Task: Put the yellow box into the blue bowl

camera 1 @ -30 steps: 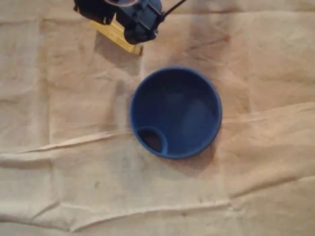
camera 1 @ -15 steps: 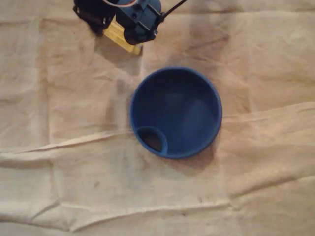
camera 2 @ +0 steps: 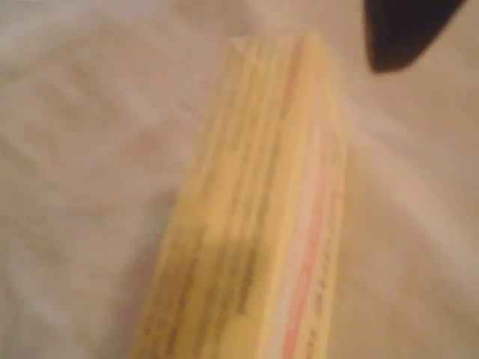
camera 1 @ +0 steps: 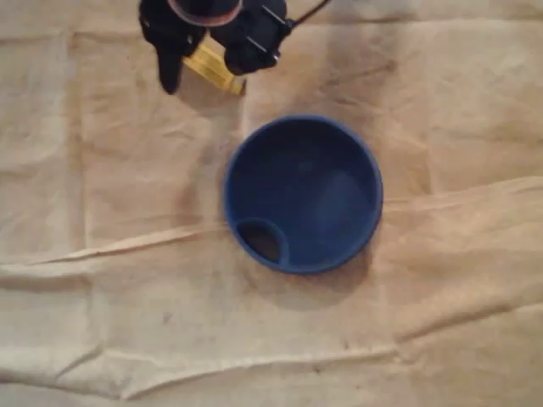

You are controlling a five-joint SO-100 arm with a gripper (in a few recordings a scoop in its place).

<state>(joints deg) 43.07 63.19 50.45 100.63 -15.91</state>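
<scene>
The yellow box [camera 1: 216, 69] lies on the cloth at the top of the overhead view, up and left of the blue bowl [camera 1: 303, 193]. My gripper [camera 1: 208, 75] is over the box and open. One black finger [camera 1: 170, 72] reaches down past the box's left end, and the arm body hides the other finger and most of the box. In the wrist view the yellow box [camera 2: 262, 217] is very close and blurred, narrow edge up. A dark fingertip [camera 2: 404, 30] shows at the upper right, a little apart from the box. The bowl holds nothing.
A wrinkled tan cloth [camera 1: 127, 280] covers the whole table, with raised folds across the lower half. The bowl has a small round handle loop [camera 1: 261, 242] at its lower left rim. A black cable [camera 1: 305, 10] leaves the arm at the top.
The arm has shifted over the box and covers more of it. A black finger now reaches down past the box's left end. Box and bowl have stayed in place.
</scene>
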